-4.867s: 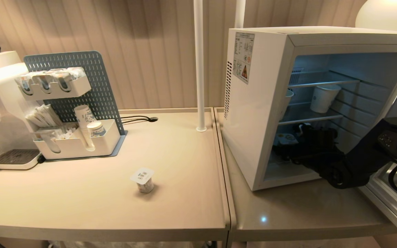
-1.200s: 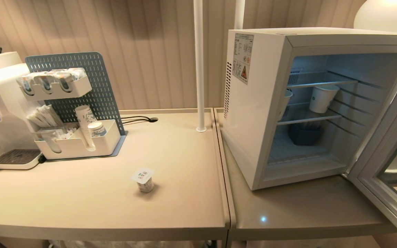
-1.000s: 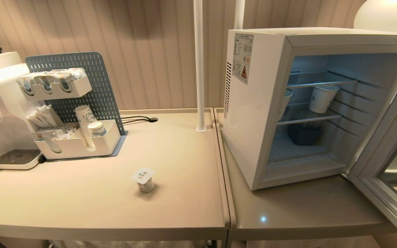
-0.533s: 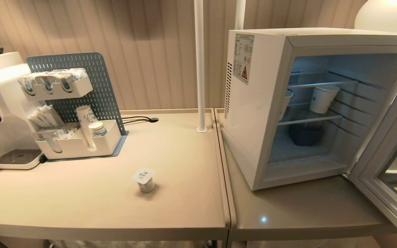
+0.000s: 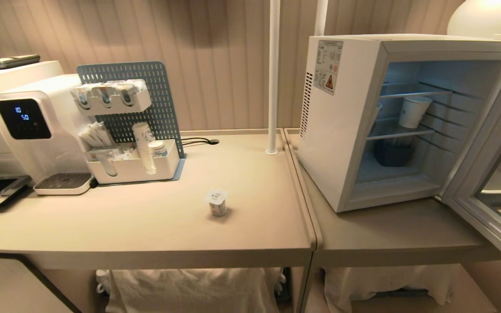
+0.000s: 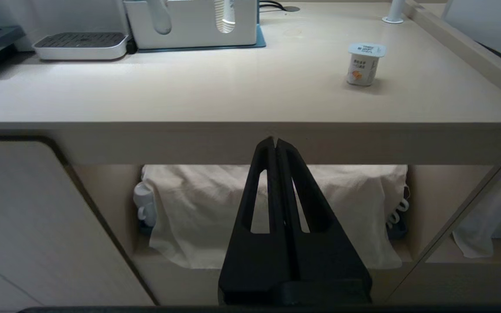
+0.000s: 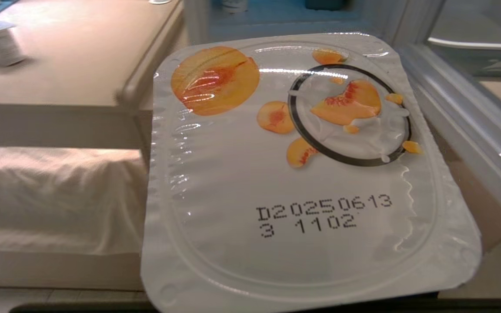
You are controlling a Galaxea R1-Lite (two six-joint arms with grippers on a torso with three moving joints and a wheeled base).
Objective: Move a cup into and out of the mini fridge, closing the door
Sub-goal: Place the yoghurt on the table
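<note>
Cup (image 7: 302, 174), foil-lidded, fills the right wrist view, apparently pinched in the right gripper's unseen jaws, below the worktop (image 5: 146, 226) edge near the open fridge (image 5: 346, 121). Likely light, thin-walled: grip the sides gently. Left gripper (image 6: 275, 145) jaws pressed together.

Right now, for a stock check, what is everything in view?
mini fridge: one, white, on right table, door open
paper cups: two, white, on fridge shelf
bin: one, dark blue, under that shelf
yogurt cup: one, white, on left table
peach yogurt cup: one, white lid, at right wrist
water dispenser: one, white, far left
organizer: one, white-blue, beside dispenser
left gripper: black, shut, below table edge
right gripper: hidden behind peach yogurt cup
</note>
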